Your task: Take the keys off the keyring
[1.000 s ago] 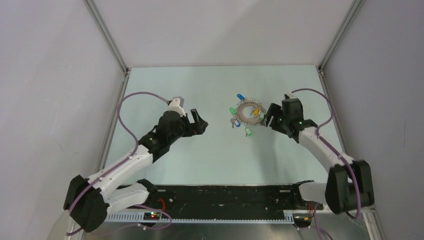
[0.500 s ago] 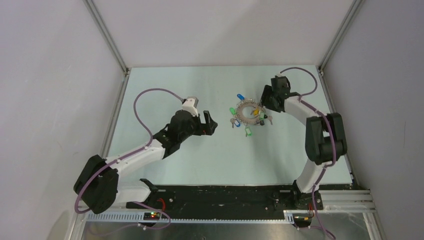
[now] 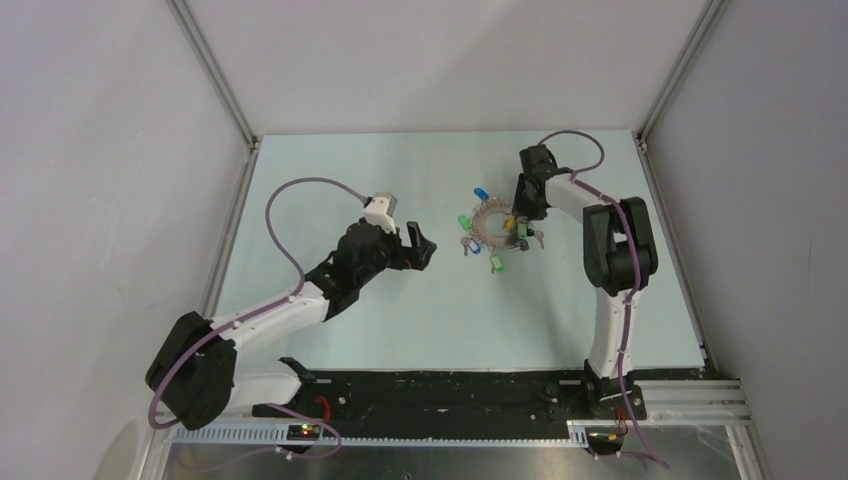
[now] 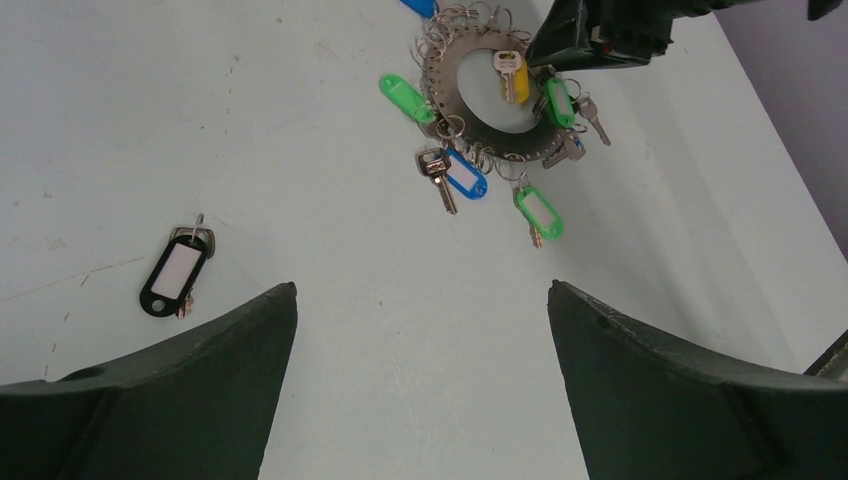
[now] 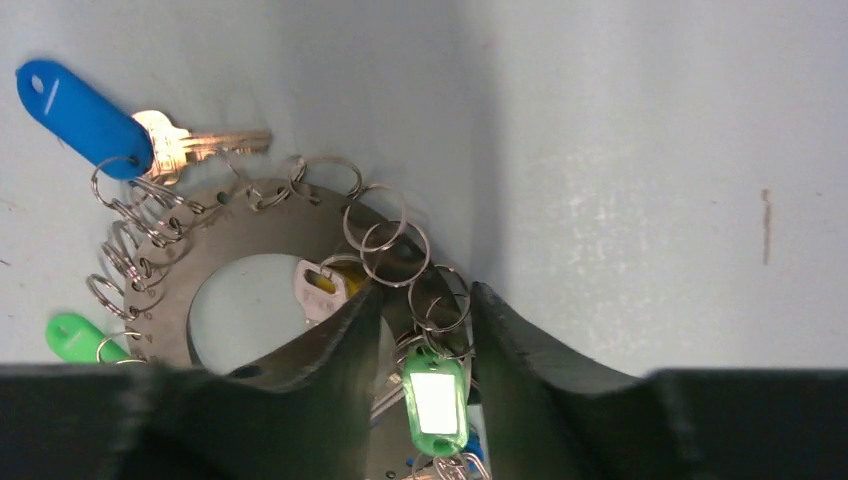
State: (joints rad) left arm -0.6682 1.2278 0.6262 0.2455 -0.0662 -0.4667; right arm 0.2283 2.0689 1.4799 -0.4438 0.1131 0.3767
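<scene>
Nearest the bases, at centre-left of the top view, the left gripper (image 3: 418, 245) stood wide open and empty. The keyring (image 3: 492, 212) lay flat on the table (image 3: 400, 330), up and to the right of it and well apart. Just beyond, the right gripper (image 3: 522, 215) sat on the hoop's right rim, fingers narrowly parted astride the small split rings and a green-tagged key (image 5: 435, 400), clamping nothing I could see. The right arm was far nearer, and its next pinch probably depended on that rim section lying between its fingers.
</scene>
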